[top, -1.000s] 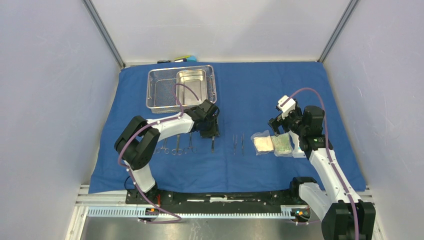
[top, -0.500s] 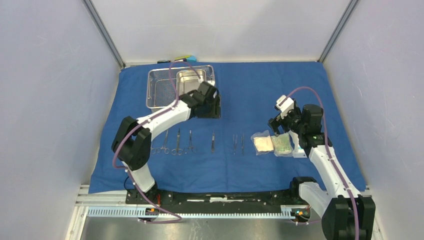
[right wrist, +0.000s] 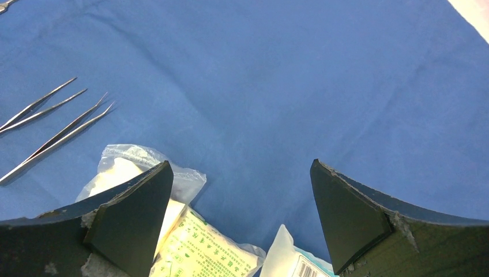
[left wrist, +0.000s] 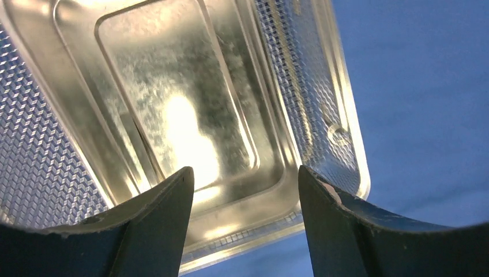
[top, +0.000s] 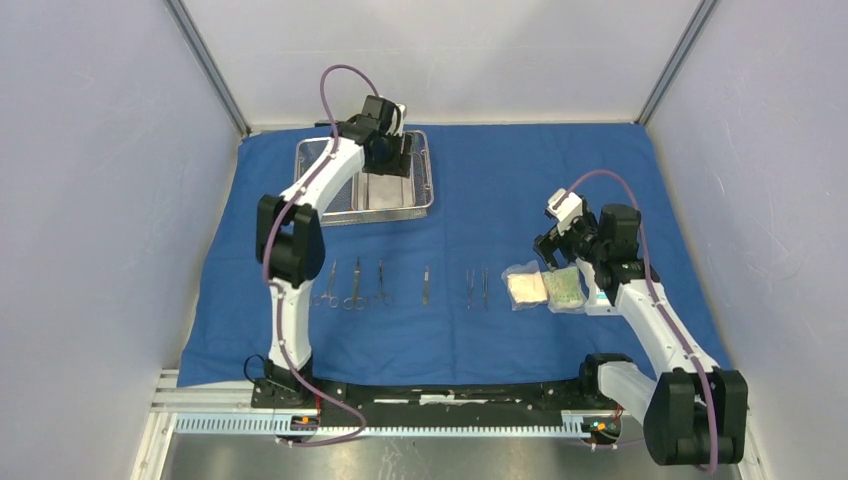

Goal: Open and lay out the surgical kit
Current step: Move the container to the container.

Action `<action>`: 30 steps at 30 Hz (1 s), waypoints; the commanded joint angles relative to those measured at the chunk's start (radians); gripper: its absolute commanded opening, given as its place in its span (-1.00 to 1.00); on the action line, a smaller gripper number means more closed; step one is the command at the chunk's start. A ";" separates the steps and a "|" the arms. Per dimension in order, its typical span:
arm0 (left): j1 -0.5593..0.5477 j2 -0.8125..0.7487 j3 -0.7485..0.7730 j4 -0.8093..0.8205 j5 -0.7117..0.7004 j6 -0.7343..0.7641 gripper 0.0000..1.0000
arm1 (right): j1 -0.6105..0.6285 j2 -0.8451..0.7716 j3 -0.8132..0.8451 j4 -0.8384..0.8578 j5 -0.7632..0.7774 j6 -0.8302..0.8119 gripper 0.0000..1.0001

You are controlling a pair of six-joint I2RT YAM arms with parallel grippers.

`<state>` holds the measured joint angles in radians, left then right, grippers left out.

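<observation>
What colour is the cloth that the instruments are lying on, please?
The cloth is plain blue; the top external view shows it best.

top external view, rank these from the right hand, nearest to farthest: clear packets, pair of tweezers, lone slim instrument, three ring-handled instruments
1. clear packets, just on the near side of the right hand
2. pair of tweezers, left of the packets
3. lone slim instrument, middle of the row
4. three ring-handled instruments, far left end of the row
</observation>
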<state>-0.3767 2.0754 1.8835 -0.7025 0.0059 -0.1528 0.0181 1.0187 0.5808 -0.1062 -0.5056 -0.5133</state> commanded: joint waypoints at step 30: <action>0.287 0.242 0.185 -0.113 0.086 0.015 0.45 | -0.004 0.266 0.206 -0.144 0.052 -0.104 0.95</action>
<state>-0.1097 2.3718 2.0743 -0.8280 0.1326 -0.1638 0.0174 1.2610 0.6895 -0.1860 -0.4847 -0.5594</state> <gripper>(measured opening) 0.722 0.974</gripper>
